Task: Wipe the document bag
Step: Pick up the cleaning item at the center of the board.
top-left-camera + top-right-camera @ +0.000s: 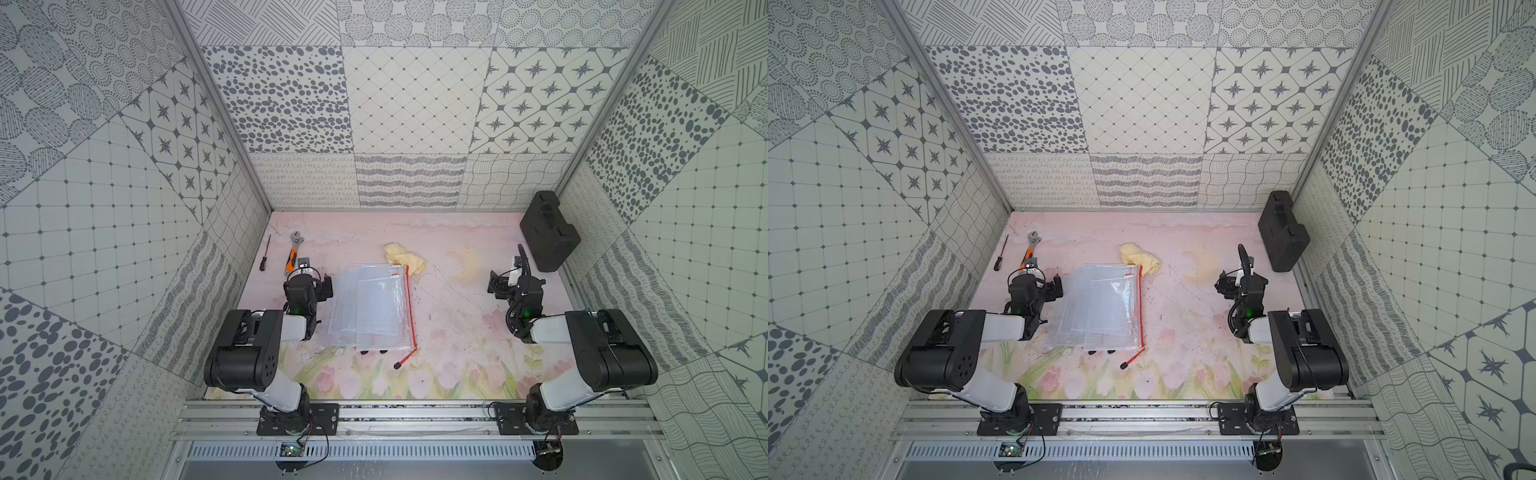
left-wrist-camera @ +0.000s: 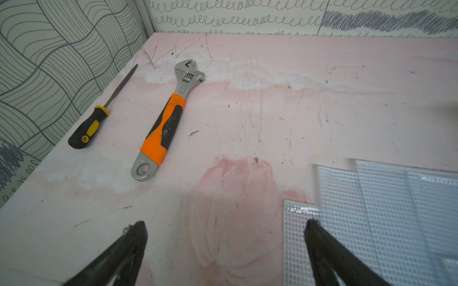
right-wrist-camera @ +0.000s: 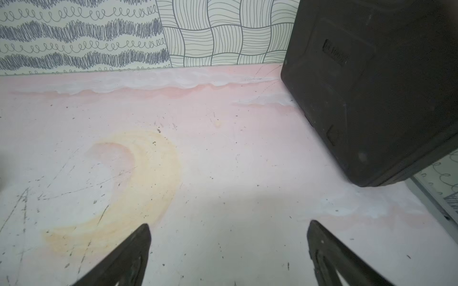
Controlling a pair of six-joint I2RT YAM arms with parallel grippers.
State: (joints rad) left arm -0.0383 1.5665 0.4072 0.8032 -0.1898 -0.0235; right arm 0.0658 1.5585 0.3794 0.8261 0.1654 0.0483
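We see the document bag (image 1: 372, 307) lying flat on the worktop (image 1: 457, 299). Our left tool (image 2: 224, 224) stands wide and empty just beside the bag's left edge. Our right tool (image 3: 229, 224), equally wide and empty, is well apart on the bag's right. A yellow cloth (image 1: 405, 257) touches the bag's far corner.

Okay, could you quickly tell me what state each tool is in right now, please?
Left tool: open, holding nothing.
Right tool: open, holding nothing.

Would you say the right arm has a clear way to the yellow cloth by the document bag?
Probably yes: the right gripper is open and only bare table lies between it and the cloth.
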